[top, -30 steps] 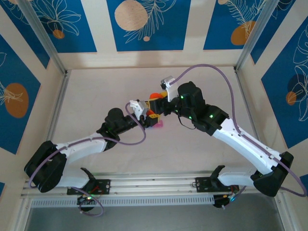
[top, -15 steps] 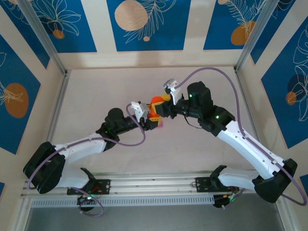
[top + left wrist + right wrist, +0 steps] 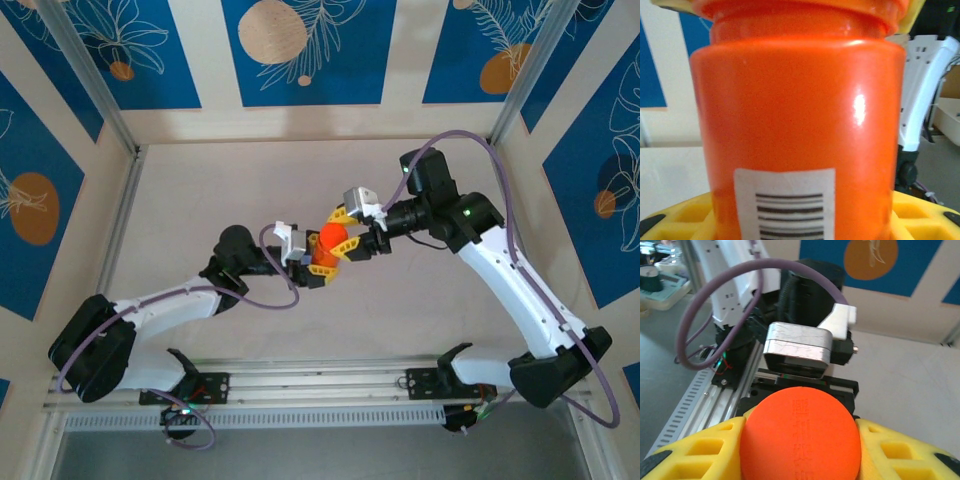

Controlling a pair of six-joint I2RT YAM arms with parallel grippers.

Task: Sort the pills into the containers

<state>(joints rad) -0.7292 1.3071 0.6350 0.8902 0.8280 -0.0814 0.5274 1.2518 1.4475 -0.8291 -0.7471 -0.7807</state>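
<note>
Top external: both arms are meeting near the middle of the surface (image 3: 200, 190). Left tool (image 3: 318, 268) is pointing in from 8 o'clock and clamping the body of the orange bottle (image 3: 323, 257), jaws squeezed tight on it. Right tool (image 3: 343, 236) is pointing in from 2 o'clock and pinching the orange cap (image 3: 331, 237), with one yellow finger sitting on the cap's 12 o'clock side and the other on its 5 o'clock side. The bottle is tilting, with the cap end aiming toward 1 o'clock. It's probably hanging clear of the surface, but the overhead angle is poor for judging that.

Left wrist: the bottle is standing upright in frame. The yellow fingers (image 3: 675, 222) are hugging its base at 7 and 5 o'clock. A white barcode label (image 3: 785, 202) is facing the lens at 6 o'clock. The cap is sitting on the neck at 12 o'clock, with yellow showing at both of its corners.

Right wrist: the cap is sitting at 6 o'clock, and the raised lettering on top is reading too soft to make out. The yellow fingers (image 3: 695, 450) are pressing on it from 9 and 3 o'clock, with no gap on either side. The left arm's silver camera box (image 3: 797, 350) is facing the lens at 12 o'clock. A purple cable (image 3: 725, 295) is looping at 10 o'clock.

Containers: I can't tell where the strip is lying from these angles.
</note>
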